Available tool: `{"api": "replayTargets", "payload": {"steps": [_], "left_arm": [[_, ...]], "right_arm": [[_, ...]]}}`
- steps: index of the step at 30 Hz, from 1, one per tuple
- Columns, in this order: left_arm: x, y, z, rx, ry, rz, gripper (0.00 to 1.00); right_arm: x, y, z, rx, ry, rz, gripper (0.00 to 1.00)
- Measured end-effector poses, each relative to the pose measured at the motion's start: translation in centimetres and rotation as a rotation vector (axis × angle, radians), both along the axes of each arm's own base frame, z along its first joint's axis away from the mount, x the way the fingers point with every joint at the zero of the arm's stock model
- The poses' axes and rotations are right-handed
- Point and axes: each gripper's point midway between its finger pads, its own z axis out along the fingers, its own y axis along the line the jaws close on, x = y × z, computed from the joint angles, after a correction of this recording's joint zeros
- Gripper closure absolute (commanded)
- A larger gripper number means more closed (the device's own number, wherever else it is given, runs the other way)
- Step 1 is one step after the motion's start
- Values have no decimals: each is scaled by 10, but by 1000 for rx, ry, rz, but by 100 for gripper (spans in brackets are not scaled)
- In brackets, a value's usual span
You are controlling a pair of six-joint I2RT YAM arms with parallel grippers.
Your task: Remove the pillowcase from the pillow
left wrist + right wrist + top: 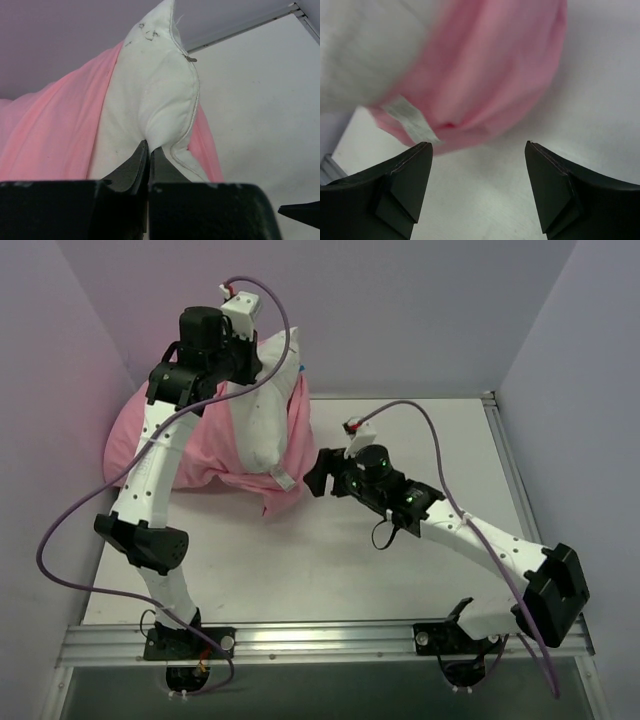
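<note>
**Left arm holds pillow on end, lower half in pink case**

The left gripper (149, 148) has its jaws pressed together on a pinch of the pillow (155, 95), gripping the white fabric close to a seamed edge. From above, the pillow stands raised on end toward the 11 o'clock part of the table (350, 560). Its upper corner points to 12 o'clock and its lower part is sunk in the pillowcase (150, 445). The pink fabric is slumped around the pillow's base. The bulk of it is heaped at 9 o'clock of the pillow against the left wall (60, 360), and a narrower strip hangs at the 3 o'clock side. A small white label (285, 480) shows at the case's near hem.

The right gripper (477, 146) is spread wide with nothing between its fingers. It hovers well above the table at 3 o'clock of the pink heap, pointing at it. Its wrist view is blurred, so whether the fingertips touch the fabric cannot be told, though they appear just short of it
</note>
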Motion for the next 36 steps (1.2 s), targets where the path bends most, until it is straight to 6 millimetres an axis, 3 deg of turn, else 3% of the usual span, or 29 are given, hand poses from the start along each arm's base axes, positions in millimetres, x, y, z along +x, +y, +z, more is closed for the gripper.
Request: {"api": "replayTargets", "payload": {"steps": [3,6,10,12,15,17,19,25,31,34,36], "left_arm": [[-4,-10,-9,-4,27,-21,98],[-10,-23,-18,4,50,-49,98],[-15,-33,-19,7,52,-71,98],[-16,-36,-19,7,53,-78,98],[-17,-38,-19,7,53,-82,98],[-18,-39,-20,7,58,-85,98],[-21,-39,-24,11,73,-90,98],[-20,-39,-23,10,72,-88,98],[-22,-39,-26,14,83,-90,98],[-23,-38,-28,17,92,-90,98],[-25,-38,-29,20,99,-91,98]], "right_arm": [[9,11,79,95,-135,23,10],[12,22,147,180,-250,48,8],[19,44,174,218,-286,84,5],[26,65,165,202,-267,105,0],[39,90,129,136,-212,117,0],[46,96,103,88,-180,110,0],[53,98,90,62,-167,93,0],[64,98,89,47,-172,52,0],[79,96,73,2,-169,2,0],[88,95,65,-20,-169,-12,8],[91,95,60,-29,-165,-14,23]]}}
